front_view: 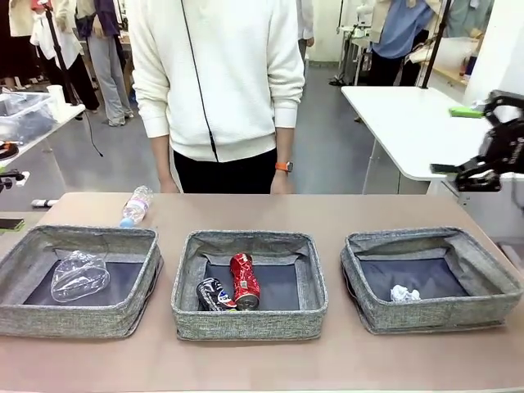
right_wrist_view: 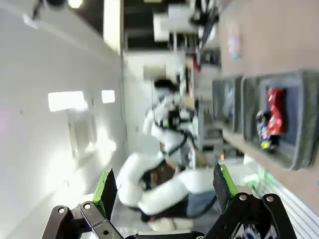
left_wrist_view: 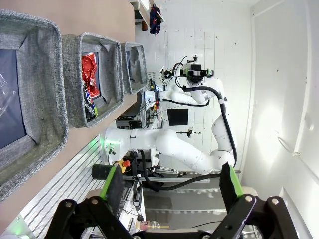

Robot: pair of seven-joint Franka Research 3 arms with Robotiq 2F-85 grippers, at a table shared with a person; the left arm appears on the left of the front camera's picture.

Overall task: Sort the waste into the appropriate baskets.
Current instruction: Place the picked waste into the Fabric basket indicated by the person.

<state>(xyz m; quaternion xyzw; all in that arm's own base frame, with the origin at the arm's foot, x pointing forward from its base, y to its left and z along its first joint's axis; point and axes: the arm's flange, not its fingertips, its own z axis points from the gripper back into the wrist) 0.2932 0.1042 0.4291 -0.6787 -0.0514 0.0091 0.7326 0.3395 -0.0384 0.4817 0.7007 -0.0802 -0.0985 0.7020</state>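
Observation:
Three grey woven baskets stand in a row on the brown table. The left basket [front_view: 82, 242] holds a crushed clear bottle [front_view: 79, 276]. In the middle basket [front_view: 248, 322] lie a red can [front_view: 244, 280] and a dark can [front_view: 214, 295]. A crumpled white paper ball [front_view: 404, 293] sits in the right basket [front_view: 430, 242]. Another clear plastic bottle [front_view: 136, 205] lies on the table behind the left basket. My left gripper [left_wrist_view: 172, 184] is open and empty, off the table's near edge. My right gripper [right_wrist_view: 164, 184] is also open and empty, raised away from the baskets.
A person in a white sweater [front_view: 217, 74] stands at the far edge, hands by the tabletop. My right arm [front_view: 501, 147] hangs high at the right edge. A white table [front_view: 409, 123] stands behind on the right. Bare tabletop lies in front of and behind the baskets.

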